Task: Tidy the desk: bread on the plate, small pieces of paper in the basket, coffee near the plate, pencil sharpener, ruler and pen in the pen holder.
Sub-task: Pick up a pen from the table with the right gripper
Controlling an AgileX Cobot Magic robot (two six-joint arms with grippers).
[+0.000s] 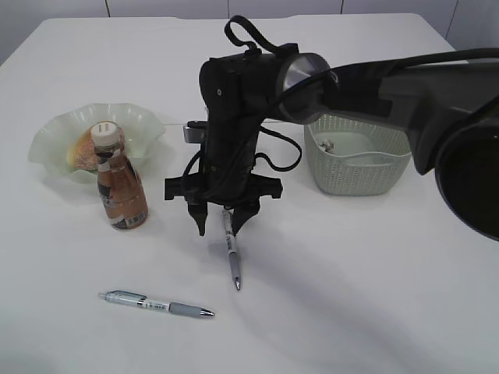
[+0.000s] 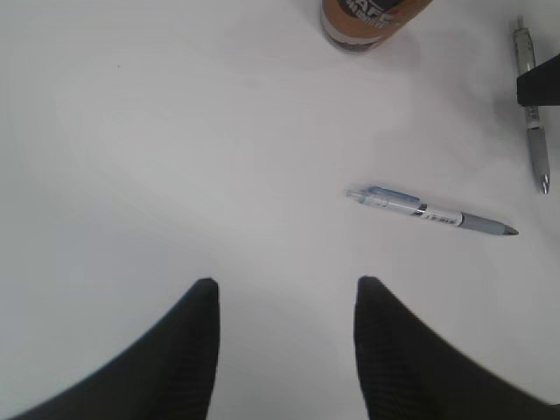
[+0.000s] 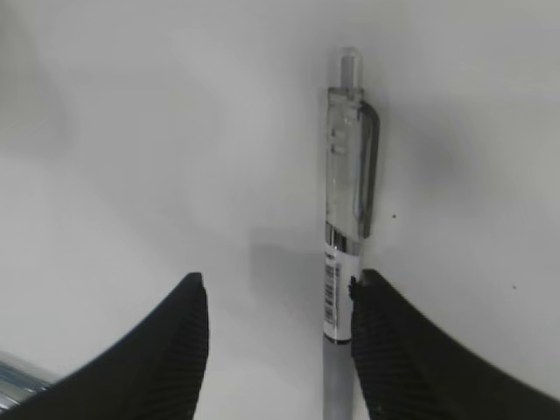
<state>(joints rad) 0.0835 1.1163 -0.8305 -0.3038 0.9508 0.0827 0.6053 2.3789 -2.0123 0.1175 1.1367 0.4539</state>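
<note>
Black ribbed fingers (image 3: pixel 398 350) of the right gripper (image 1: pixel 224 220) stand about half open, low over the large plain white desk (image 1: pixel 351 280). Between them lies a slim pen with a clear upper barrel, a grey clip and a grey grip (image 3: pixel 344 262). This pen is not in the middle of the gap: it lies close against one finger, perhaps touching it, while the other finger is apart from it. The jaws are not closed on it, and it rests flat on the desk.

The left gripper (image 2: pixel 284 341) is also about half open and holds nothing; under it is only bare desk.

A second pen, pale blue and white with a grey grip (image 1: pixel 156 304), lies flat on the desk nearer to the camera, apart from the first pen.

The small brown coffee bottle with a white cap (image 1: pixel 118 179) stands upright just in front of the pale green dish with a wavy rim (image 1: pixel 144 125). In this dish lies the orange-brown bread (image 1: pixel 82 152). The grey-green perforated plastic basket (image 1: pixel 359 175) stands on the other side of the right arm, with something small inside that I cannot identify.
</note>
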